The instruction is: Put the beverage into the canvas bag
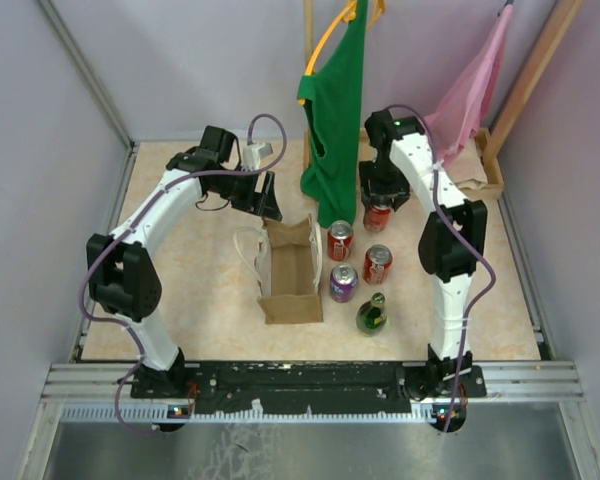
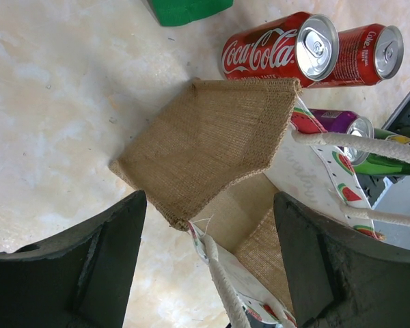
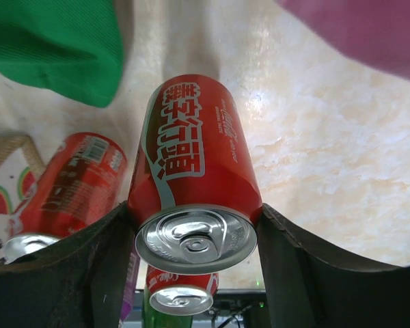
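The canvas bag (image 1: 289, 272) stands open in the middle of the table, with tan side panels and white rope handles. My left gripper (image 1: 266, 196) is open over the bag's far end. In the left wrist view its fingers (image 2: 89, 266) straddle the tan end panel (image 2: 205, 147) and one handle (image 2: 222, 287) without touching them. My right gripper (image 1: 382, 200) is shut on a red cola can (image 1: 377, 217) at the far right of the group. In the right wrist view the jaws press both sides of that can (image 3: 191, 157). I cannot tell whether it is off the table.
Two more red cans (image 1: 340, 241) (image 1: 377, 264), a purple can (image 1: 343, 283) and a green bottle (image 1: 371, 315) stand right of the bag. A green cloth (image 1: 335, 110) and a pink cloth (image 1: 470, 90) hang at the back. A wooden box (image 1: 485, 172) sits at the far right.
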{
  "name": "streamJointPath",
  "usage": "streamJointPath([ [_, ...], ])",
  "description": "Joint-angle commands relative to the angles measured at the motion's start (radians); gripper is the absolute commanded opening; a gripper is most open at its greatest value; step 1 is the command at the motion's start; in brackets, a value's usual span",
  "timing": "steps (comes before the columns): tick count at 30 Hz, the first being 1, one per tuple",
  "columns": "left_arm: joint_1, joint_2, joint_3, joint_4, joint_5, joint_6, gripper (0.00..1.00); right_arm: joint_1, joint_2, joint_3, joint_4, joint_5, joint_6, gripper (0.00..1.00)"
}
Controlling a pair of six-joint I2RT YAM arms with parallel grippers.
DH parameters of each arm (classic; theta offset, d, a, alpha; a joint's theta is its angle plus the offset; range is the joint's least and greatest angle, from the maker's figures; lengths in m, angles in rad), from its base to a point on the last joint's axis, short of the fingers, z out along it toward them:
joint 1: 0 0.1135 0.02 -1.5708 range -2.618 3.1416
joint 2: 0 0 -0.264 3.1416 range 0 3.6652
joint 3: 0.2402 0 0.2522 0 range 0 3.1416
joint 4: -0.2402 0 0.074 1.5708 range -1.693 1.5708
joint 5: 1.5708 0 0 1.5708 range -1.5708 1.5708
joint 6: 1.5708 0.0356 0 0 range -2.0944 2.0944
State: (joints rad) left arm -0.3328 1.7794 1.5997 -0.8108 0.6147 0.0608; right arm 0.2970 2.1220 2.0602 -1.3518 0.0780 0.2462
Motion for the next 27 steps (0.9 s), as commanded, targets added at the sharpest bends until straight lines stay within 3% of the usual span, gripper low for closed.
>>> streamJointPath([
  [1, 0.006, 0.013, 0.006, -0.004, 0.017, 0.012, 0.81, 0.003, -0.006, 0.187, -0.085, -0.002, -0.007, 0.0],
  [4, 0.006, 0.017, 0.01, -0.005, 0.013, 0.009, 0.81, 0.015, 0.014, 0.285, -0.144, 0.005, -0.011, 0.0],
  [10, 0.006, 0.027, 0.023, -0.004, 0.007, 0.002, 0.81, 0.051, -0.041, 0.321, -0.143, -0.009, 0.016, 0.0],
  [16, 0.006, 0.032, 0.038, 0.006, -0.003, -0.015, 0.81, 0.087, -0.089, 0.457, -0.096, -0.048, 0.018, 0.0],
  [27, 0.022, 0.011, 0.071, 0.077, -0.013, -0.075, 0.82, 0.176, -0.245, 0.367, 0.048, -0.195, 0.052, 0.0],
])
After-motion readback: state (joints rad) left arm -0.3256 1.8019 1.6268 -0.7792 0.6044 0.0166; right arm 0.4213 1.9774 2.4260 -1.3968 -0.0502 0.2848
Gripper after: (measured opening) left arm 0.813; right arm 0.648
